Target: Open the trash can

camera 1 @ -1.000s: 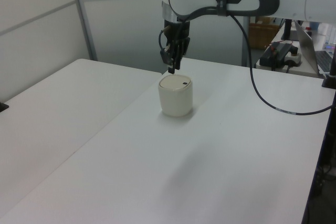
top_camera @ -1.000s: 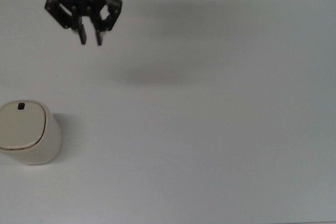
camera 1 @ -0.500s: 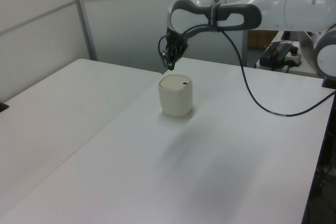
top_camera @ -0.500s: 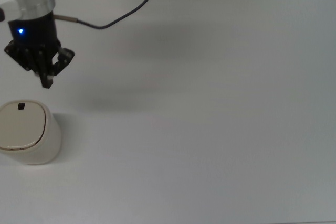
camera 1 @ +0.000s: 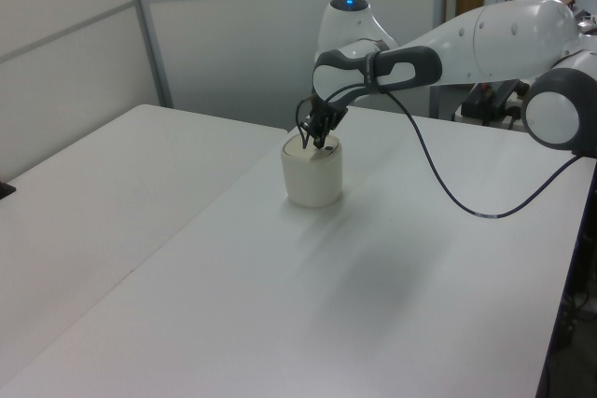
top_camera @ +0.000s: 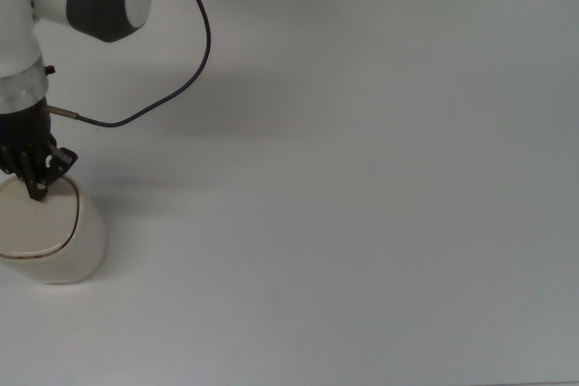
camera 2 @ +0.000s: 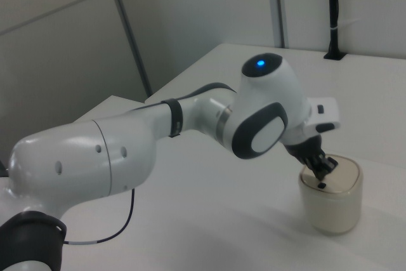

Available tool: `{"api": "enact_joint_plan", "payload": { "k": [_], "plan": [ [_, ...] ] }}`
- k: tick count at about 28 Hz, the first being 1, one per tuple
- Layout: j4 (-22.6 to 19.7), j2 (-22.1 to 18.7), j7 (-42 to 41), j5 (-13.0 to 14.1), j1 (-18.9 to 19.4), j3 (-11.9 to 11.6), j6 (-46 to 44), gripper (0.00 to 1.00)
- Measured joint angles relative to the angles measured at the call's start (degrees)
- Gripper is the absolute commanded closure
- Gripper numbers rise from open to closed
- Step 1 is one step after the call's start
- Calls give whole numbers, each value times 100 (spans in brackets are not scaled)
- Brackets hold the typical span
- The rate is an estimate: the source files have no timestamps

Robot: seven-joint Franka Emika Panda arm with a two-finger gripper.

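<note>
Swung across the white table [top_camera: 362,178] and dropped low within the last second, from well off beyond the bin to right over its lid. Trash can [top_camera: 54,246] sat directly under the gripper [top_camera: 36,189], at the top view's left edge. Fingers pinched together into one narrow tip, holding nothing. Tip hovered just above the little black button [camera 2: 321,185] in the right view, a hair off it, so pretty much lined up for a press, by the look of it. Lid still shut though. Black cable [top_camera: 172,88] trailed off behind the wrist, well away from the bin. Nothing blocking the way down.
</note>
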Motion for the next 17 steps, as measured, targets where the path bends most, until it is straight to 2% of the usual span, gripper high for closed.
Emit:
{"api": "enact_joint_plan", "payload": {
  "k": [7, 13, 17],
  "plan": [
    [2, 42, 1, -205, -2, 4, 21, 100],
    [8, 24, 14, -195, -1, 5, 21, 100],
    [30, -47, 27, -76, -1, 8, 21, 100]
  ]
}}
